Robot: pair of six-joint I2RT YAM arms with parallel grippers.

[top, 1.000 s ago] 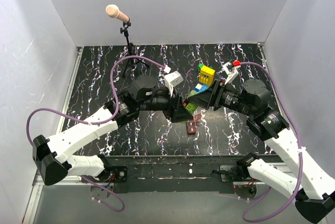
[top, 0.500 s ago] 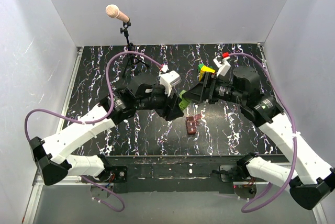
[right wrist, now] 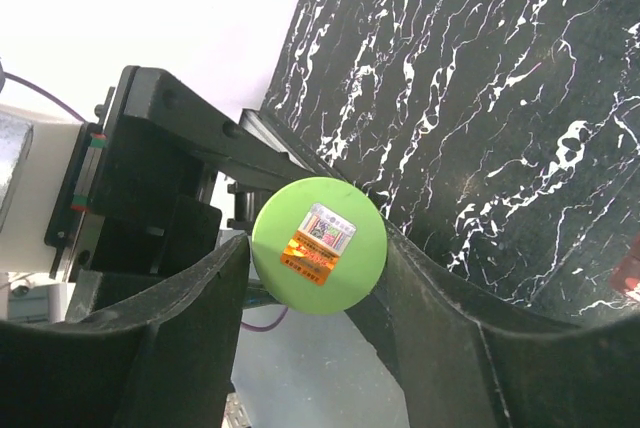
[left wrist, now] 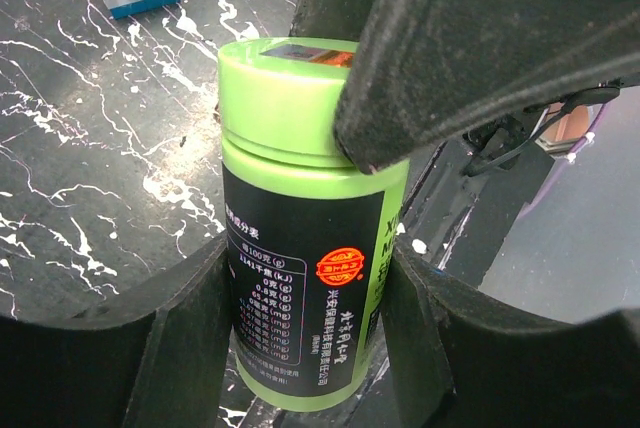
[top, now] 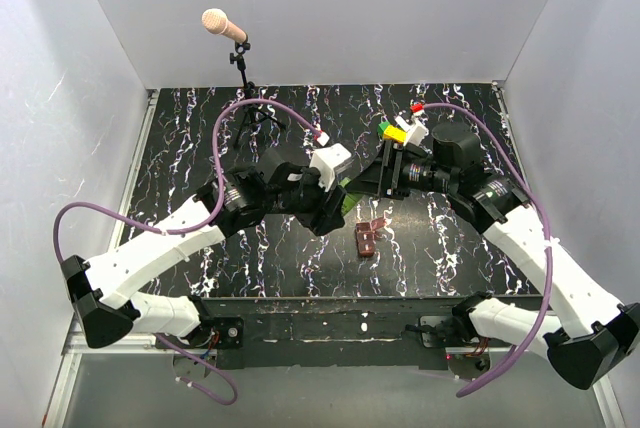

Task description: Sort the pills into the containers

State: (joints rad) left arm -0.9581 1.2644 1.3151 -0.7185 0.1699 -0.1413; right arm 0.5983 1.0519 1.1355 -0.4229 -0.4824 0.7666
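Top view: bright, even overhead light; soft shadows on the black white-veined marble counter. Wrist views: near black fingers blurred, green cylindrical bottle sharp, right view's white background overexposed.

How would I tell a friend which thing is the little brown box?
Find the black marbled table. Near its middle, just toward the near edge from the green bottle gripped between black fingers, lies the box. It is flat, dark red-brown and rectangular, resting alone on the tabletop, while the bottle is round.

The right pincer has swung in onto the green bottle — its fingers now flank the cap.
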